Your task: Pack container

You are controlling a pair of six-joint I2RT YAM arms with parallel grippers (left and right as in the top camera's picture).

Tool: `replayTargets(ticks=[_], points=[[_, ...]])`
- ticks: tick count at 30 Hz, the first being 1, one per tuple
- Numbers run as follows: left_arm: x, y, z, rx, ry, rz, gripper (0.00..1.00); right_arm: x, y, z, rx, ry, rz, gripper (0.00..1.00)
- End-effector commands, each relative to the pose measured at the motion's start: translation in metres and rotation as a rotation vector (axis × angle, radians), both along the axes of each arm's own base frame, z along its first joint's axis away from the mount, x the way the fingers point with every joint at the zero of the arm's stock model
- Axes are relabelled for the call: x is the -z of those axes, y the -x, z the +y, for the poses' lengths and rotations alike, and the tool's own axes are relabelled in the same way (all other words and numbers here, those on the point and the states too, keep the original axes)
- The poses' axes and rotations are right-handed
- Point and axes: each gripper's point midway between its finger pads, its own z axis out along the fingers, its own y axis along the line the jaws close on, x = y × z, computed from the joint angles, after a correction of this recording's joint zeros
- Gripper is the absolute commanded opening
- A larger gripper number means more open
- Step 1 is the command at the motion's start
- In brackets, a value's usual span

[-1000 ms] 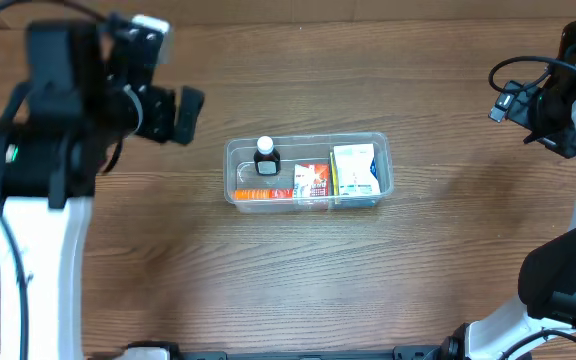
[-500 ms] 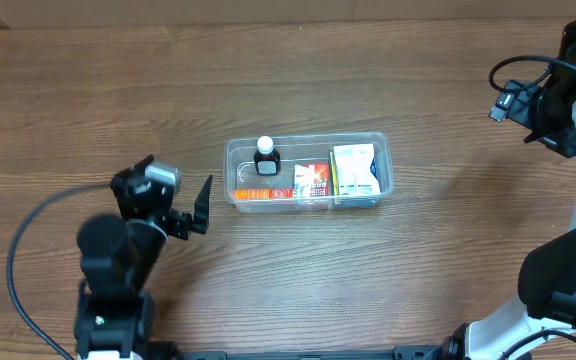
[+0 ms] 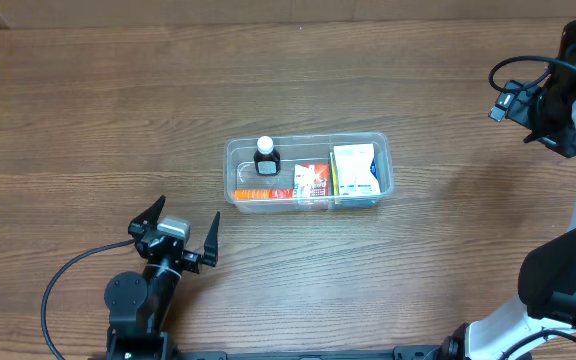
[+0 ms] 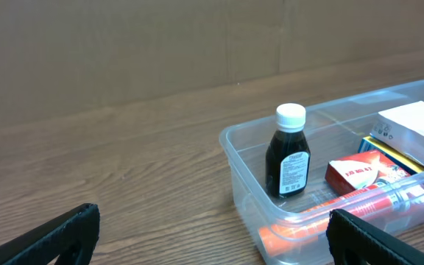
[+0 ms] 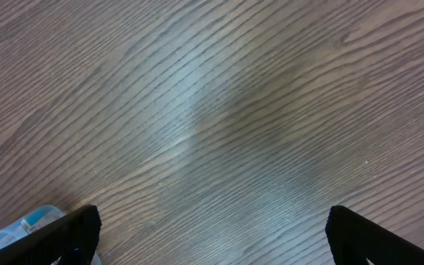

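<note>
The clear plastic container [image 3: 308,138] sits mid-table. Inside it a dark bottle with a white cap [image 3: 265,155] stands at the left. An orange tube [image 3: 261,193] lies along the front wall. A red box [image 3: 311,180] and a white-and-blue box [image 3: 354,168] lie to the right. My left gripper [image 3: 187,210] is open and empty, in front of and left of the container, pointing at it. The left wrist view shows the container [image 4: 235,147], the bottle [image 4: 288,151] and the tube [image 4: 322,217] between its open jaws [image 4: 212,239]. My right gripper [image 5: 212,232] is open and empty above bare table.
The right arm [image 3: 553,100] stands at the table's right edge, well away from the container. A corner of the container [image 5: 28,219] shows at the bottom left of the right wrist view. A cardboard wall [image 4: 160,44] stands behind the table.
My left arm has swung from the back left of the table to the front left, down near the front edge, gripper open. The right arm and the container have not moved.
</note>
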Motion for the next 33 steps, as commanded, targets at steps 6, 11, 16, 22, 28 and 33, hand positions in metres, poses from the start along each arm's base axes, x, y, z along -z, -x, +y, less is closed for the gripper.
replayTargets(ticks=[6,11,16,22,28,33], points=[[0.01,0.008,0.002,-0.003,-0.031,0.029,1.0,-0.019,-0.002,-0.002,0.002,0.023,-0.054,1.0],[0.005,0.014,0.006,-0.028,-0.033,0.001,1.0,-0.019,-0.002,-0.002,0.002,0.023,-0.054,1.0],[-0.017,0.018,0.006,-0.03,-0.033,-0.096,1.0,-0.019,-0.002,-0.002,0.002,0.023,-0.054,1.0],[-0.015,0.017,0.007,-0.035,-0.033,-0.087,1.0,-0.019,-0.002,-0.002,0.002,0.023,-0.054,1.0],[-0.015,0.017,0.007,-0.035,-0.033,-0.087,1.0,-0.019,-0.002,-0.002,0.002,0.023,-0.054,1.0],[-0.015,0.018,0.007,-0.034,-0.033,-0.087,1.0,-0.019,-0.002,-0.002,0.002,0.023,-0.054,1.0]])
